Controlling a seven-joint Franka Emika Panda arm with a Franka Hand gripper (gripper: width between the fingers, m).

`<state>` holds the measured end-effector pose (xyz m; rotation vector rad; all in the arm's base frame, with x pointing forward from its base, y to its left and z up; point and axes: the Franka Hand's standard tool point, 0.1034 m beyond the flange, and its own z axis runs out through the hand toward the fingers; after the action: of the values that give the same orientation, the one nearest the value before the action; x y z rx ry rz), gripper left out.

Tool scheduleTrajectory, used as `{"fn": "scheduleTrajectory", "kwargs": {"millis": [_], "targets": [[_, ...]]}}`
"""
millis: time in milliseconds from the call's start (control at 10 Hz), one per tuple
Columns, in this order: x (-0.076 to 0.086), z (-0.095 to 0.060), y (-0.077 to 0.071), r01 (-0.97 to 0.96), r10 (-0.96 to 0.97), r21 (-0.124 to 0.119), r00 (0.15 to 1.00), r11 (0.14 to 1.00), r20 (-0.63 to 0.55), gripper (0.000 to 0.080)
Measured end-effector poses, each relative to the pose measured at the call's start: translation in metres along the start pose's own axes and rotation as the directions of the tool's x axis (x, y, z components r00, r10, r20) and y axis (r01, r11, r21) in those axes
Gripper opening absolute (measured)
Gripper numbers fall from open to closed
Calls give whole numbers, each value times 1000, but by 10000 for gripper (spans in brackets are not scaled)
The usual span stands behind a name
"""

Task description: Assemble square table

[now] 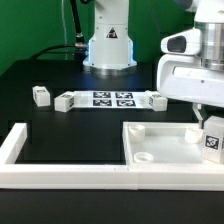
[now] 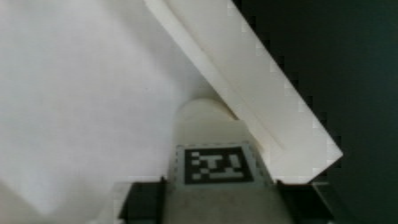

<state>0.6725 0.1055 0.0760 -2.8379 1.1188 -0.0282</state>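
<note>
One small white tagged leg block [image 2: 217, 166] is sitting between the hand's [image 2: 217, 198] fingers at the white plastic square top [image 1: 165, 140], grip unclear, probably being screwed into a round corner socket [image 1: 143, 157].

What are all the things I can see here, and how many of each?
table top: one, white, front, on the exterior view's right.
loose leg blocks: three, white with tags, at the back, in line with the marker board.
held leg block: one, white with tag, at the table top's far-right edge in the exterior view.
marker board: one, white with black tags, back middle.
bar frame: one, white, along the front and the exterior view's left.
table: one, black, under everything.
robot base: one, white, back middle.
gripper: one, dark fingers, closed on the held leg block.
</note>
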Motion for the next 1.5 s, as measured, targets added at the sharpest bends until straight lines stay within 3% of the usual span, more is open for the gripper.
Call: {"fn": "scheduleTrajectory", "kwargs": {"millis": [300, 400, 500, 600, 800, 900, 1000, 1100, 1200, 1300, 1500], "targets": [[3, 0, 2, -318, 318, 10, 948, 948, 13, 289], [3, 0, 1, -499, 498, 22, 866, 866, 41, 289], [2, 1, -3, -681, 676, 33, 732, 732, 86, 289], [2, 2, -4, -784, 776, 31, 619, 621, 123, 290], [2, 2, -4, -819, 811, 24, 571, 573, 127, 291], [2, 2, -4, -807, 799, 26, 588, 590, 125, 291], [3, 2, -3, -736, 728, 40, 675, 676, 119, 291], [3, 4, -2, -602, 595, 59, 797, 796, 109, 536], [4, 4, -2, -430, 424, 67, 901, 900, 90, 536], [5, 3, -2, -314, 308, 75, 948, 947, 79, 615], [5, 4, 0, -226, 221, 78, 973, 971, 70, 640]]}}
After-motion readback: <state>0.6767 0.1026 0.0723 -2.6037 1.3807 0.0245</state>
